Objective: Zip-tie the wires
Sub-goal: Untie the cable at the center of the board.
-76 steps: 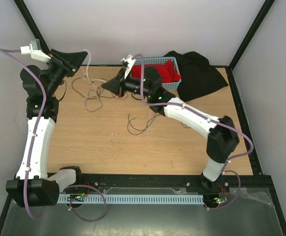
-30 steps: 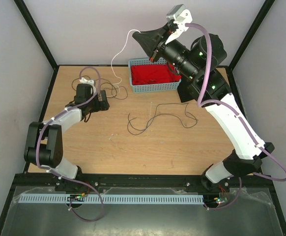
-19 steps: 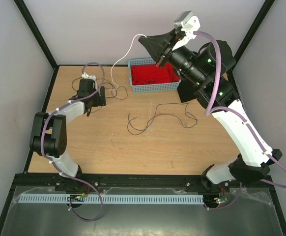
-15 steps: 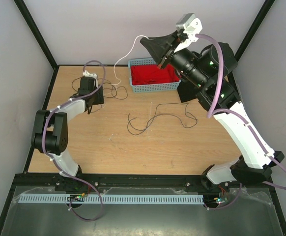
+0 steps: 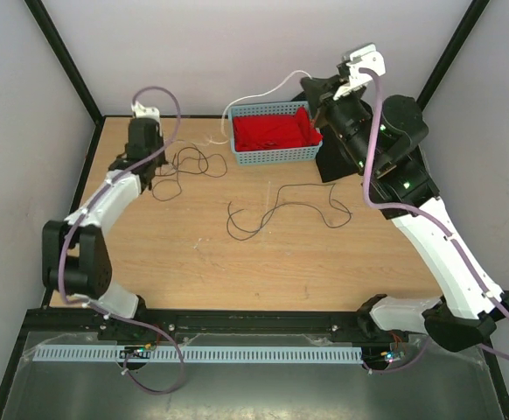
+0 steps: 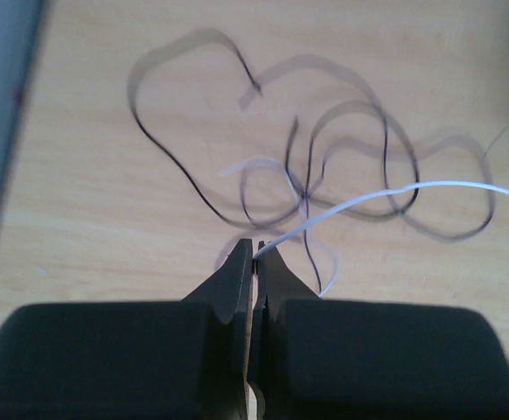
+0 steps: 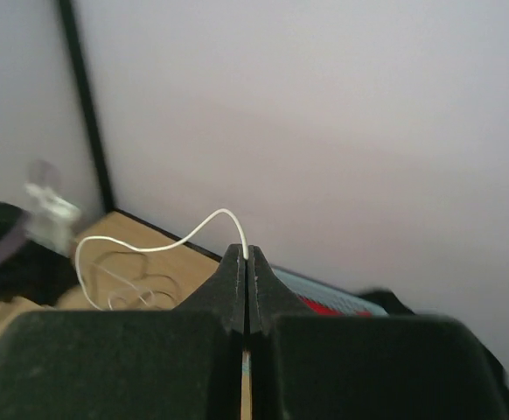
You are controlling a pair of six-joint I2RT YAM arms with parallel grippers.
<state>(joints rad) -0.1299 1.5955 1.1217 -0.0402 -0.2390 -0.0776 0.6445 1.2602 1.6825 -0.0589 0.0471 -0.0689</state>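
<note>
Since half a second ago the left gripper (image 5: 149, 166) has dropped toward the wires at the far left of the wooden table (image 5: 237, 271) and closed. The right gripper (image 5: 317, 98) has swung to the right, above the back of the blue basket (image 5: 272, 157). The wires (image 5: 189, 162) lie where they did.

Pale grey walls (image 5: 193, 52) and black frame posts (image 5: 62, 52) enclose the light wood surface. One tangle of wires sits in loose loops just right of the left gripper. A second long strand (image 5: 281, 210) curls mid-table, in front of the basket. A red cloth (image 5: 272, 131) fills the basket, and a black cloth (image 5: 333, 162) lies to its right, partly behind the right arm.

Only the overhead view shows the white zip tie (image 5: 263, 90) as a whole, arcing from the left side up over the basket to the raised right gripper. The left wrist camera shows what it cannot: the left fingertips (image 6: 237, 262) pinched tight on the tie, with the blurred wires on the wood just beyond them and the tie passing over them. The right wrist camera shows those jaws clamped on one end of it, held high against the back wall, with the wire loops faint far below.
</note>
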